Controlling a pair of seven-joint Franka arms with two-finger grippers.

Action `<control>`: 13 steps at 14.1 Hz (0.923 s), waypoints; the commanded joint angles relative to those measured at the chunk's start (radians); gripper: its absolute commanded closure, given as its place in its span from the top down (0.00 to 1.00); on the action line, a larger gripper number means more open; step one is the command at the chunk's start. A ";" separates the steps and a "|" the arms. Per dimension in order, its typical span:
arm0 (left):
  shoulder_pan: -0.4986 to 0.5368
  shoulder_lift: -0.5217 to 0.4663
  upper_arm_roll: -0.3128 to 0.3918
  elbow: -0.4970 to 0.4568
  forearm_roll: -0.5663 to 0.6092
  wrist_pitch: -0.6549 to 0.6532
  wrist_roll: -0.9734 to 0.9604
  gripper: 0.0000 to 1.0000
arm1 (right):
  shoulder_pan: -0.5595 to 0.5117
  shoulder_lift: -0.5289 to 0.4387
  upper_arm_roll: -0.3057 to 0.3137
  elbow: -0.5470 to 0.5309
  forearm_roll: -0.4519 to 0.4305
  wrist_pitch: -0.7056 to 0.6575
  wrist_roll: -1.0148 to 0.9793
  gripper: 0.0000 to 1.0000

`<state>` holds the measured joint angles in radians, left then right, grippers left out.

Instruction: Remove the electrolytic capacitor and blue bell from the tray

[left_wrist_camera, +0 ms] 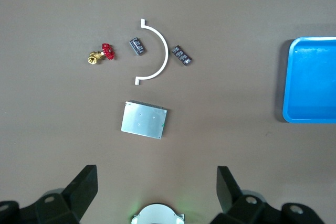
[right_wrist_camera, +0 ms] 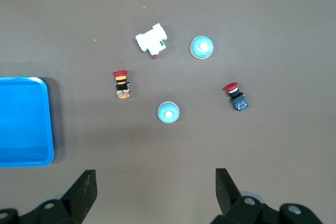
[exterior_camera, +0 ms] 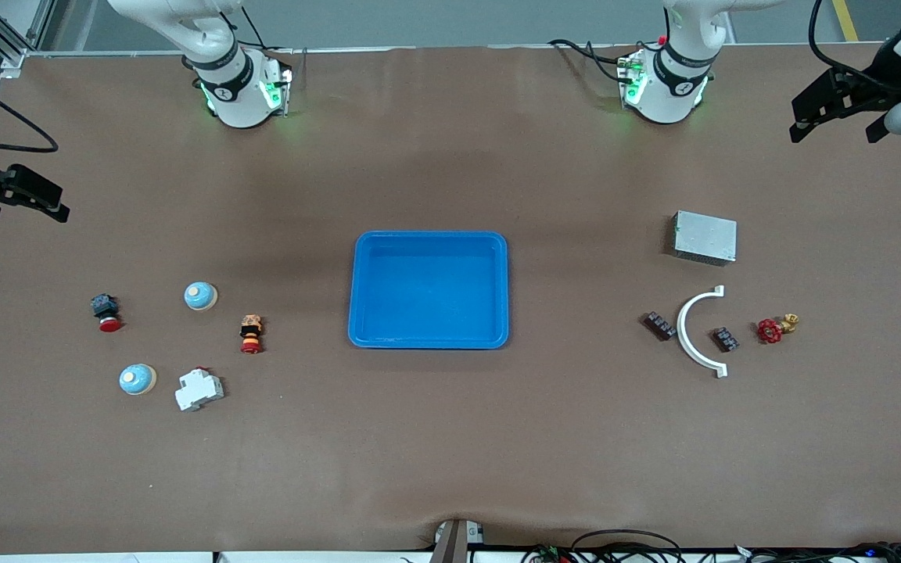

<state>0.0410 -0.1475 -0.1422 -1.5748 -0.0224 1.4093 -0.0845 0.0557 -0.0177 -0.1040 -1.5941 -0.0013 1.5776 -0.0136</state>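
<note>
Brown paper covers the whole table, and at its middle sits the tray [exterior_camera: 428,289], a shallow bright-blue plastic dish with rounded corners and a raised rim; it holds nothing, so neither a capacitor nor a bell is in it. Two blue bells lie out on the paper toward the right arm's end: one bell [exterior_camera: 200,295] and, nearer the front camera, a second bell [exterior_camera: 138,379]. Each looks like a small, hard, smooth dome on a pale base, probably light and apt to slip, so a pinch low across the base rim would likely hold better than one on the curved top. Two capacitors can be made out toward the left arm's end. Around the bells are two red-capped push buttons [exterior_camera: 106,311] [exterior_camera: 251,334] and a white breaker [exterior_camera: 199,389]. Toward the left arm's end lie a grey box [exterior_camera: 705,237], a white arc [exterior_camera: 697,332] with a dark capacitor on either side, and a red-handled valve [exterior_camera: 776,327]. Both arms wait high at the table's ends: the right gripper [right_wrist_camera: 155,188] over the bells, the left gripper [left_wrist_camera: 156,184] over the grey box, each with jaws wide apart and holding nothing.
</note>
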 commanded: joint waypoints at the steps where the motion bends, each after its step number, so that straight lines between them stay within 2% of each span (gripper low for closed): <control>1: 0.002 0.005 0.003 0.021 -0.007 -0.004 -0.011 1.00 | -0.004 -0.007 0.004 0.008 -0.009 -0.021 0.026 1.00; 9: 0.000 0.025 0.001 0.050 -0.007 -0.006 -0.011 1.00 | -0.007 0.004 0.003 0.028 -0.019 -0.019 0.012 1.00; 13: -0.003 0.029 -0.007 0.062 0.039 -0.007 -0.011 1.00 | -0.010 0.012 0.001 0.046 -0.023 -0.016 0.020 1.00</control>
<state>0.0413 -0.1327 -0.1422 -1.5424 -0.0124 1.4118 -0.0874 0.0537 -0.0165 -0.1078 -1.5750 -0.0041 1.5738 -0.0038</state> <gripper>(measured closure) 0.000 0.000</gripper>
